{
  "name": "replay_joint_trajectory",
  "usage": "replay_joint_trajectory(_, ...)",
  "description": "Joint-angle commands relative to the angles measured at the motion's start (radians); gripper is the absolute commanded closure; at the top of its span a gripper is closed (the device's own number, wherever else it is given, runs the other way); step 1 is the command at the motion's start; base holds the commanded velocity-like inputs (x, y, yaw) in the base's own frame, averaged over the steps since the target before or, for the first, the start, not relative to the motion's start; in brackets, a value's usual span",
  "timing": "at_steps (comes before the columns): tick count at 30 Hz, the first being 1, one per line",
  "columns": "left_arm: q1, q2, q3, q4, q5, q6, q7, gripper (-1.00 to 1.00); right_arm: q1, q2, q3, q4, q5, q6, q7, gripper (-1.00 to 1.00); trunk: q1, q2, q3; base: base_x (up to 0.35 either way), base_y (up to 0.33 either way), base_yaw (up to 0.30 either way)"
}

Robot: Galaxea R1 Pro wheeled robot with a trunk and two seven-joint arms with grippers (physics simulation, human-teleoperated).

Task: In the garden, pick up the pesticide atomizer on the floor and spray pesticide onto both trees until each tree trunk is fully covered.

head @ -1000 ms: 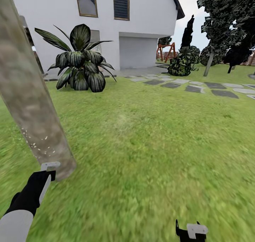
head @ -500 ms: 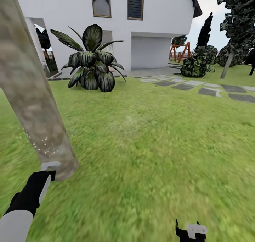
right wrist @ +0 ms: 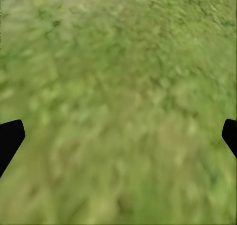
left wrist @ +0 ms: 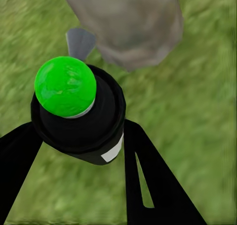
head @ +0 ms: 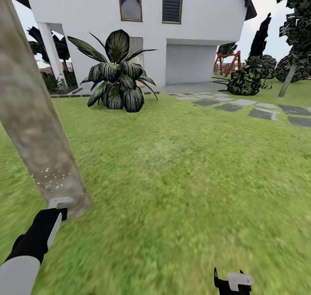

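Left claw [left wrist: 81,151] clamped on the pesticide atomizer [left wrist: 79,111], a black bottle with a white band and, in the left wrist view, a bright green tip, black fingers [left wrist: 148,175] pressed against either side of the bottle. Atomizer just beside the foot of the near tree trunk [head: 34,113], tip aimed at its base; contact between them impossible to tell. Trunk [left wrist: 123,22] mottled grey-brown, leaning across the head view's left side, dotted with fine white specks low down, rising out of the lawn [head: 181,178]. Left arm [head: 32,238] black-sleeved, just below the trunk's base in the head view. Right claw [right wrist: 118,136] spread wide over bare grass, well apart from the trunk. Beyond the trunk, a broad striped-leaf plant [head: 114,76] before a white house [head: 194,22]; further from the trunk, grey stepping stones [head: 242,107].
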Motion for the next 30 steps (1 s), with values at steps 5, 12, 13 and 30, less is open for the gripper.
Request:
replay_joint_trajectory(5, 0.000, 0.001, 0.000, 0.000, -0.001, 0.000, 0.001, 1.00, 0.000, 0.000, 0.000, 0.000, 0.000, 0.000, 0.000, -1.00, 0.000, 0.000, 0.000, 0.000, -0.273, 0.272)
replay_joint_trajectory(12, 0.000, 0.004, 0.000, 0.000, -0.001, 0.000, 0.001, 1.00, 0.000, 0.000, 0.000, 0.000, 0.000, 0.000, 0.000, -1.00, 0.000, 0.000, 0.000, 0.000, -0.273, 0.277)
replay_joint_trajectory(13, 0.000, 0.004, 0.001, 0.000, -0.001, 0.000, 0.001, 1.00, 0.000, 0.000, 0.000, 0.000, 0.000, 0.000, 0.000, -1.00, 0.000, 0.000, 0.000, 0.000, -0.273, 0.277)
replay_joint_trajectory(30, 0.000, 0.006, 0.003, 0.000, -0.001, 0.000, 0.001, 1.00, 0.000, 0.000, 0.000, 0.000, 0.000, 0.000, 0.000, -1.00, 0.000, 0.000, 0.000, 0.000, -0.273, 0.277)
